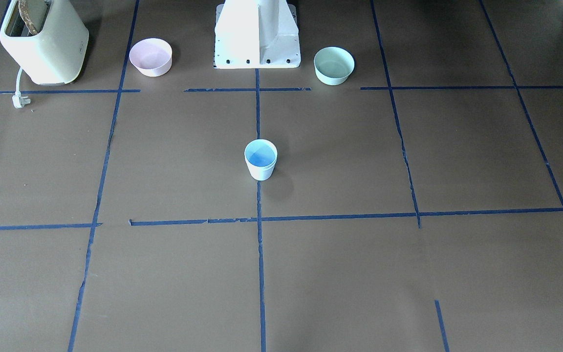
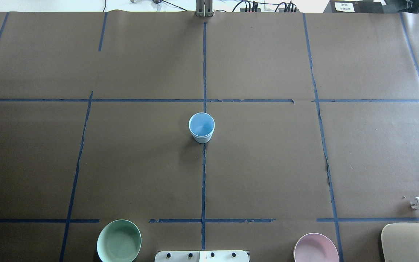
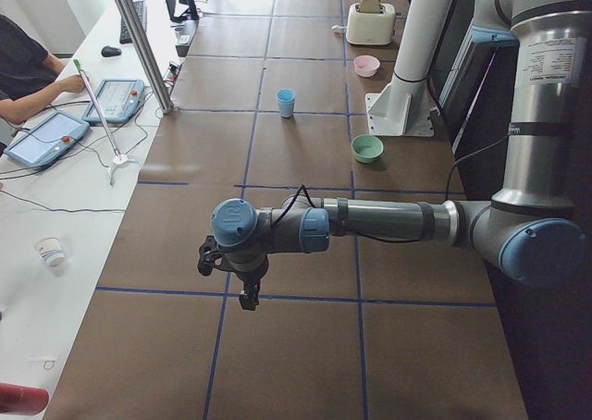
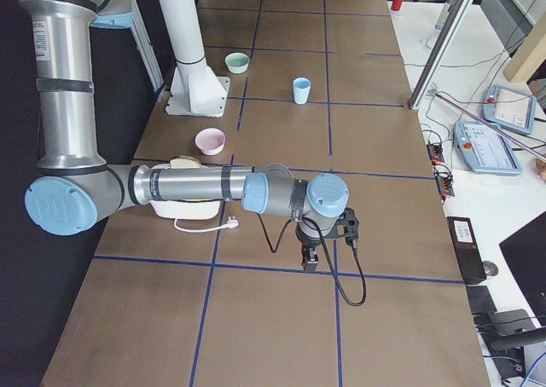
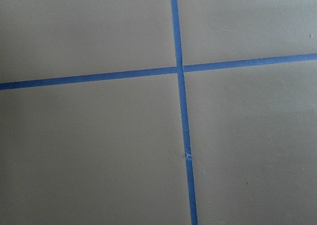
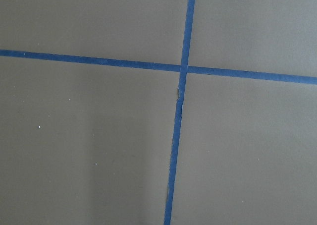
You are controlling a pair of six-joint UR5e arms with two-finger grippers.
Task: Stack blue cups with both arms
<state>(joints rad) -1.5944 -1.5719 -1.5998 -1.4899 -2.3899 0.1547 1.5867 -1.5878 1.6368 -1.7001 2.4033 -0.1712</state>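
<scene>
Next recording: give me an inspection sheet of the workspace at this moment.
Surface: brown table, blue tape grid, torn in places.
Job's things: one blue cup upright at centre; no second cup seen apart.
Clutter: pink bowl, mint-green bowl flanking the pedestal; toaster.
Grippers: left gripper and right gripper hang over bare table, far from the cup; both open.
Cables: toaster plug lies loose on table.
Surroundings: operator seated at side desk.

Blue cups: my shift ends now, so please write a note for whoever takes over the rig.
Left arm's black pincer: over the brown table, far from the cup; open.
Right arm's black pincer: likewise, open.
One pale blue tapered plastic cup stands upright on the centre tape line; no second cup shows apart.
Whether one is nested inside cannot be told.
Left: check that stack.
</scene>
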